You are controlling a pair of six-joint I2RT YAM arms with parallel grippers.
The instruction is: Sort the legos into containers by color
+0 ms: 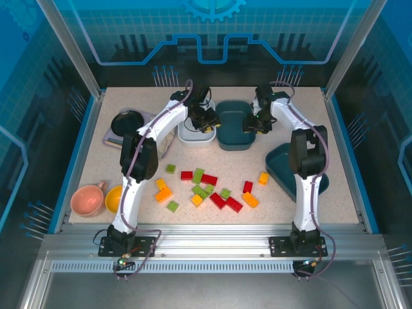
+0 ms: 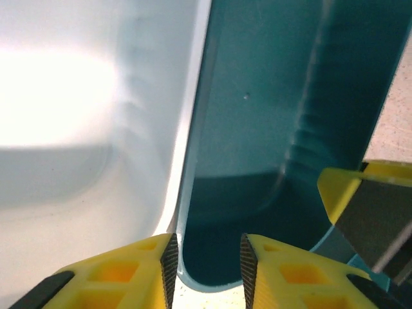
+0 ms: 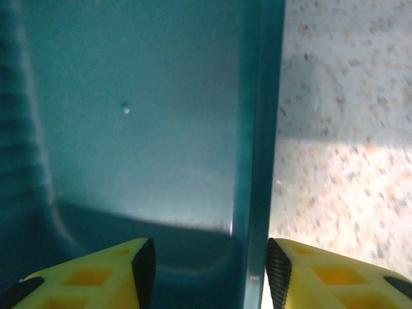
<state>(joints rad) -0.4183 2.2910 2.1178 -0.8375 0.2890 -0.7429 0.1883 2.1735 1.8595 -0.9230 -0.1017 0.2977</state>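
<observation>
Even overhead brightness, blown-out glare on white tray (image 2: 58, 96), soft wrist-view blur

Right teal tray (image 1: 278, 164) half hidden by right arm (image 1: 308, 154); orange bowl (image 1: 112, 199) partly behind left arm (image 1: 138, 161).

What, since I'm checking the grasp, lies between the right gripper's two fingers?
The side wall of the far teal tray, straddled by the open right gripper; the right wrist view shows it.
</observation>
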